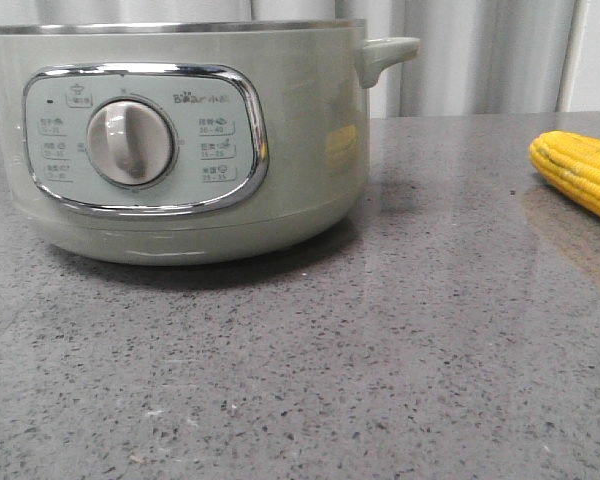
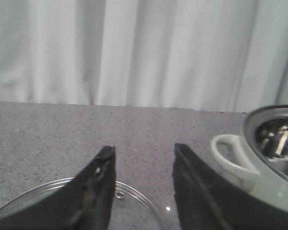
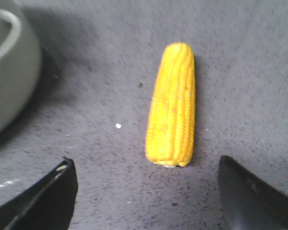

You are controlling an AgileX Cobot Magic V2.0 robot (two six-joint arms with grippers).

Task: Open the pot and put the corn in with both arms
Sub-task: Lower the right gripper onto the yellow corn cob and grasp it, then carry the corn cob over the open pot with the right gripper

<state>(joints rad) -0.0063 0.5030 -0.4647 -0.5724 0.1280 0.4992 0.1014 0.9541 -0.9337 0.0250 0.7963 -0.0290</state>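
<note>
A grey speckled table is backed by pale curtains. The pot is seen on its left part, already uncovered, judging by the steel inside shown in the left wrist view. A glass lid lies flat under the left tool, which is spread and empty. The corn lies on the table, right of the pot and apart from it, framed by the wide-open, empty right tool. Grasping and loading remain undone.
</note>
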